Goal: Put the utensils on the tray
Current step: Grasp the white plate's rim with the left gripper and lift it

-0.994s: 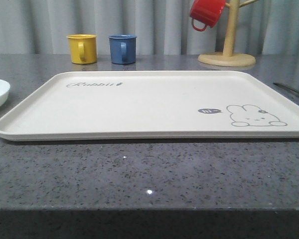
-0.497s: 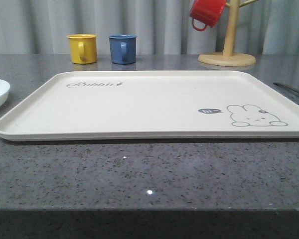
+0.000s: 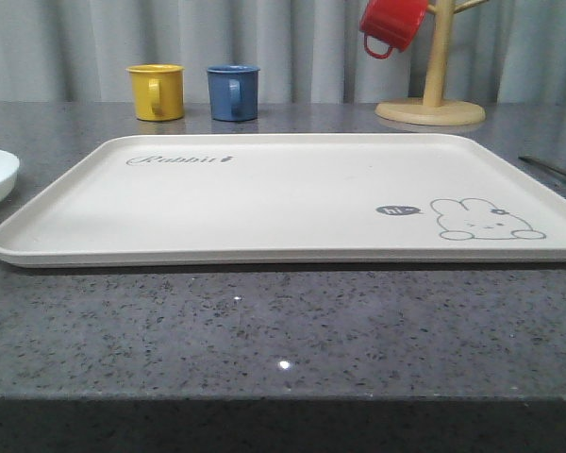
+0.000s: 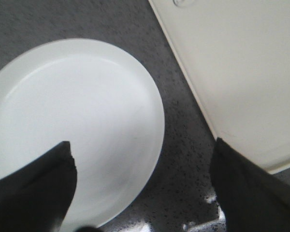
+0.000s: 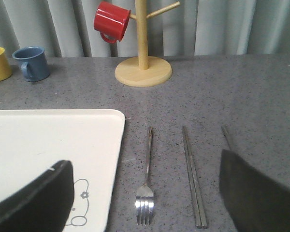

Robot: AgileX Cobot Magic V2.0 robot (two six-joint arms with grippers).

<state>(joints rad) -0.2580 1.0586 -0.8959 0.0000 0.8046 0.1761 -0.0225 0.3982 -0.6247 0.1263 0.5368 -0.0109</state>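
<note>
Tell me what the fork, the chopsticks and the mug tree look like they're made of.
The silver four-tined fork and the straight silver chopsticks look like polished metal: grey, with bright glints. The pale tan mug tree looks like unpainted, matte wood, though the grain is too faint to confirm.

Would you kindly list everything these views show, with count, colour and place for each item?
tray: one, cream, rabbit drawing, centre of the table, nothing on it.
plate: one, white, on the table left of the tray, apart from it.
fork: one, silver, on the table right of the tray.
chopsticks: one pair, silver, right of the fork.
yellow mug: one, behind the tray.
blue mug: one, beside the yellow mug.
red mug: one, hanging on the stand.
mug stand: one, wooden, back right.
table: grey speckled.
left gripper: open, above the plate's edge.
right gripper: open, over the fork.
</note>
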